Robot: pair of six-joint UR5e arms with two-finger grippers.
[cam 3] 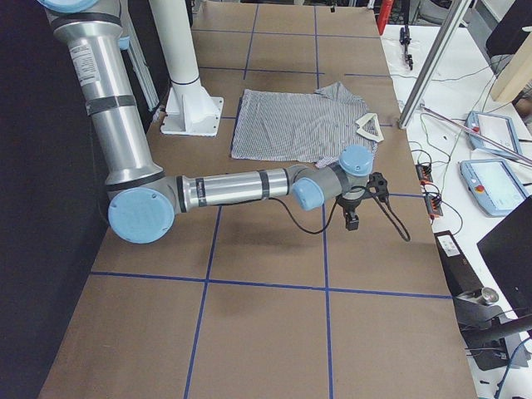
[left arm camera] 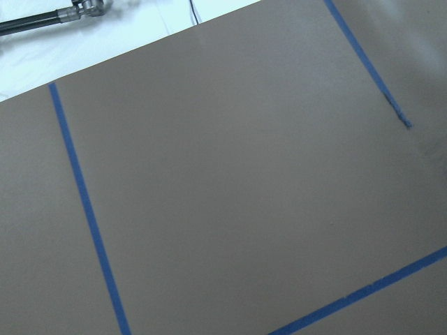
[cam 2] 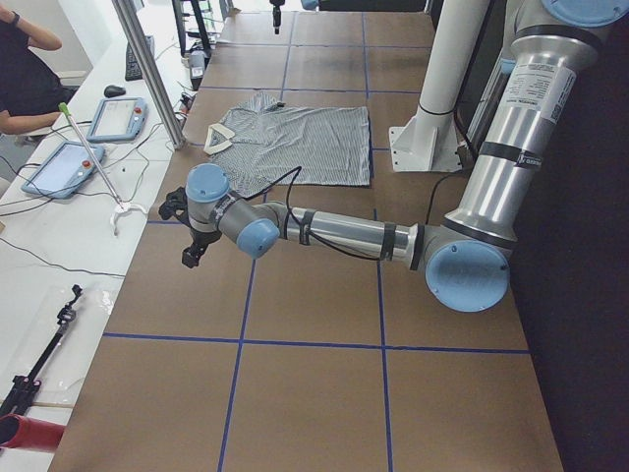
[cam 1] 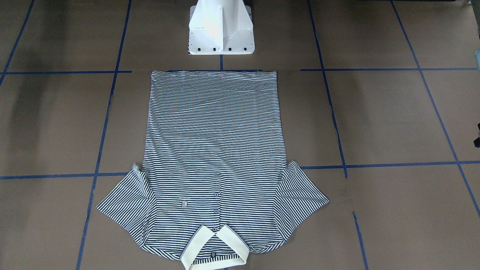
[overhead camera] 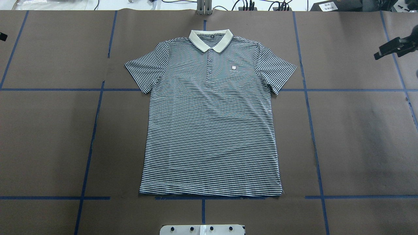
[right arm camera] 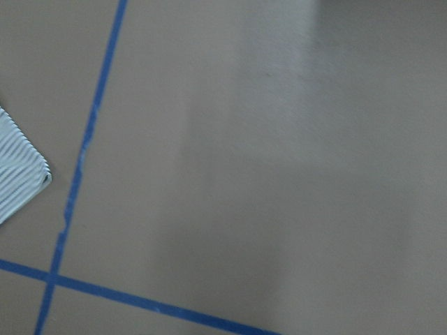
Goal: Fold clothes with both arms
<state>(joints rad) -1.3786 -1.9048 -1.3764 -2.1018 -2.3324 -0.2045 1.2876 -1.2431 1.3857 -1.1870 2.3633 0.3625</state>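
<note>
The striped polo shirt (overhead camera: 212, 130) lies flat and face up in the middle of the table, sleeves spread. Its cream collar (overhead camera: 210, 39) is at the far edge and its hem is toward the robot's base; it also shows as the shirt (cam 1: 217, 150). Both arms are stretched out low to the sides, well clear of it. The right gripper (overhead camera: 378, 55) hovers near the table's right edge, level with the sleeves, and the right gripper (cam 3: 352, 223) points down. Only a sliver of the left gripper (overhead camera: 2, 36) shows at the left edge; the left gripper (cam 2: 189, 258) hangs over bare table. Both are open. A sleeve corner (right arm camera: 21, 174) shows in the right wrist view.
The white pedestal base (cam 1: 221, 30) stands just behind the hem. Blue tape lines (overhead camera: 94, 130) grid the brown table. A white bench past the far edge carries tablets (cam 2: 59, 167), cables and a metal post (cam 2: 147, 69). A person (cam 2: 25, 69) sits there.
</note>
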